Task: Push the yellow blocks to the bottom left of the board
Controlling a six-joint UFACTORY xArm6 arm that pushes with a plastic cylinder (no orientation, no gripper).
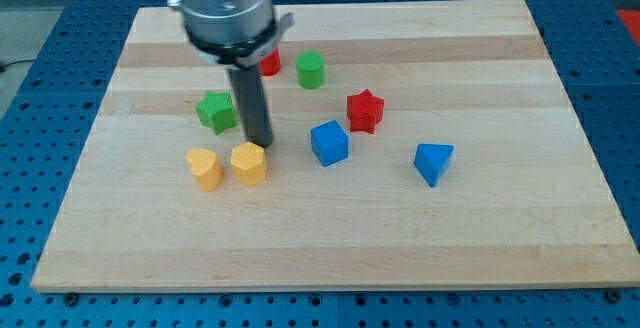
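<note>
My tip (262, 145), a bare rod with no fingers and nothing held, was set touching the yellow hexagonal block (249, 163) at its upper right; the yellow heart block (204, 168) lay just left. A steady down-left push was judged best, both blocks being swept together.

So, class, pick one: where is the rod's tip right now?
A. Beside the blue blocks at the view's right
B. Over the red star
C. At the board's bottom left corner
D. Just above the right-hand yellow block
D: my tip ends right at the upper edge of the yellow hexagonal block, with the other yellow block to its left.
</note>
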